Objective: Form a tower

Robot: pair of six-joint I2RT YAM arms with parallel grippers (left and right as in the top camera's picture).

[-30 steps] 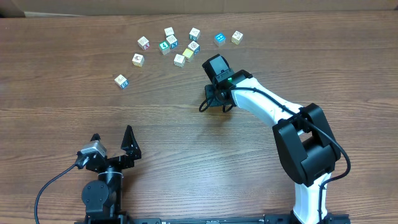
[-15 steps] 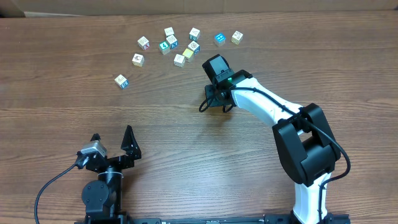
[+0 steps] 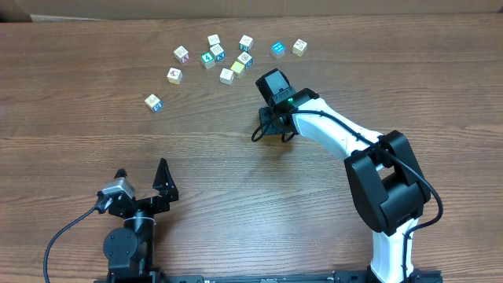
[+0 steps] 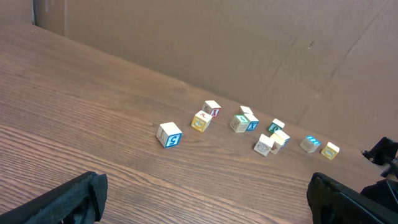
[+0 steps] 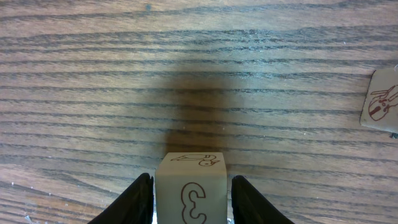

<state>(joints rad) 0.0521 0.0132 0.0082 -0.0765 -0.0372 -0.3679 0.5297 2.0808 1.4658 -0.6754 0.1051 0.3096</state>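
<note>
Pale wooden cube, right wrist view: brown outlined "3" on its near face. Pale cube with a blue face, nearest the tabletop's front edge: blue "G", unsure. Other prints too small to read.

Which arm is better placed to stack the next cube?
Right. The right gripper is around a pale printed cube near the cube cluster; the left gripper sits open, empty, far from them.
</note>
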